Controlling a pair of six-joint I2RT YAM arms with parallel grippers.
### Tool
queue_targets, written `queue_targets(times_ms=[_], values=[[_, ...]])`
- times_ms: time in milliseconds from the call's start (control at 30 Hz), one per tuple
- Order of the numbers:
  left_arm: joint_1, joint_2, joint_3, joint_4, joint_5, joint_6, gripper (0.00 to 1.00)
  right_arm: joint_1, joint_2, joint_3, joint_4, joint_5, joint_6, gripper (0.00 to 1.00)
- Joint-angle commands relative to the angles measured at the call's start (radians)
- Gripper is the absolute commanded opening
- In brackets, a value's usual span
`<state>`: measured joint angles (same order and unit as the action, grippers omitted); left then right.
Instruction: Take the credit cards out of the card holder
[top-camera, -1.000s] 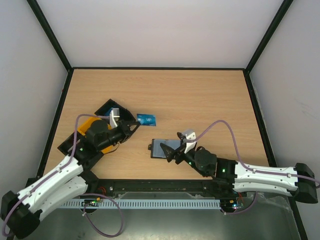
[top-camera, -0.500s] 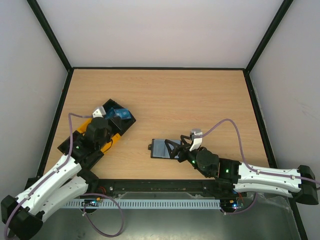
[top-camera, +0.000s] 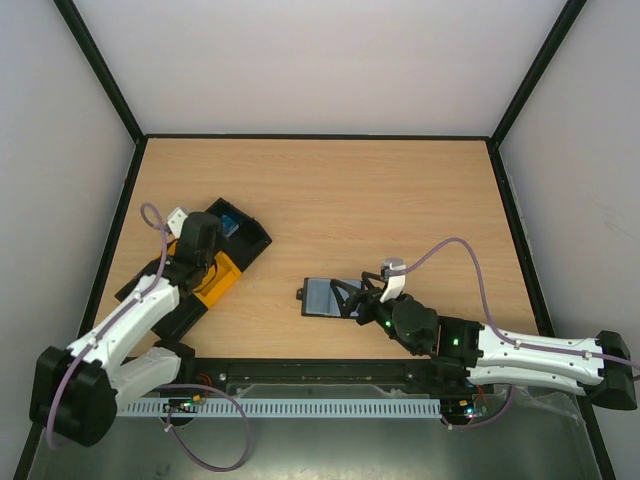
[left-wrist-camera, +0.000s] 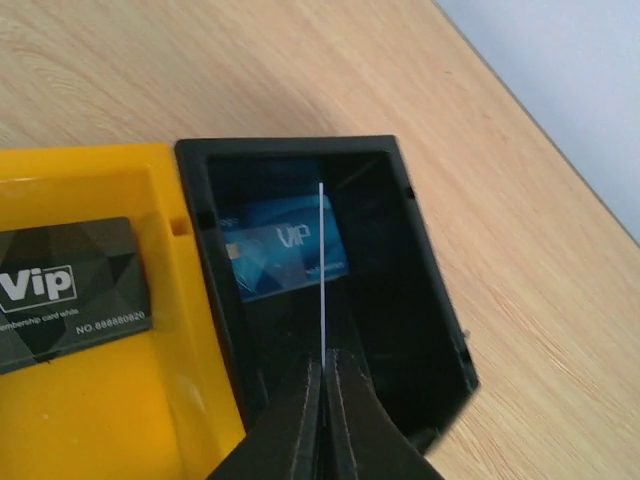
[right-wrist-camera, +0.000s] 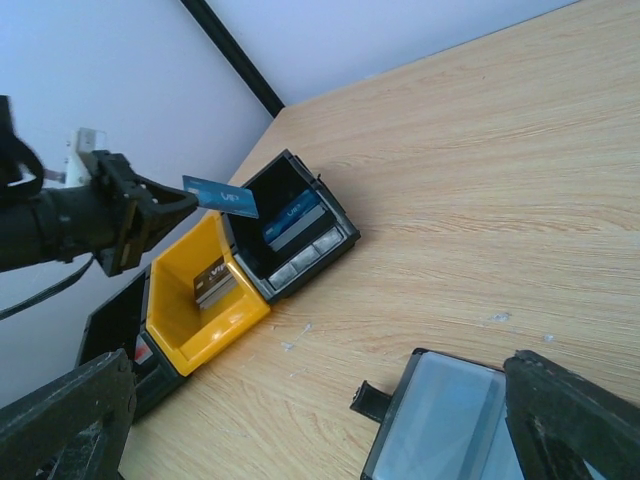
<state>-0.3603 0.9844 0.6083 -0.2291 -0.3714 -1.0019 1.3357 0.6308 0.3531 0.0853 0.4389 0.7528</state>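
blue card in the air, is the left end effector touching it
Touching. The right wrist view shows the left end effector pinching one end of the blue card.

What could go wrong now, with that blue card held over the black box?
1. The left gripper pinches the blue card by one end above the black compartment. When let go, it might catch the rim or tip into the yellow compartment beside it.
2. The right gripper stands open above the card holder, so the holder is not clamped and a nudge might slide it.
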Motion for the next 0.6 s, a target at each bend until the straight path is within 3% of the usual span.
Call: queue_targets(times_ms=[0,567], values=[[0.057,0.102,0.054,0.024,-0.014,-0.026,0.03,0.006,-0.023,0.036,-0.022,0.004,0.017,0.98],[0.075,0.311,0.101,0.149,-0.016,-0.029,0.03,0.006,-0.017,0.051,-0.024,0.033,-0.026,0.98]])
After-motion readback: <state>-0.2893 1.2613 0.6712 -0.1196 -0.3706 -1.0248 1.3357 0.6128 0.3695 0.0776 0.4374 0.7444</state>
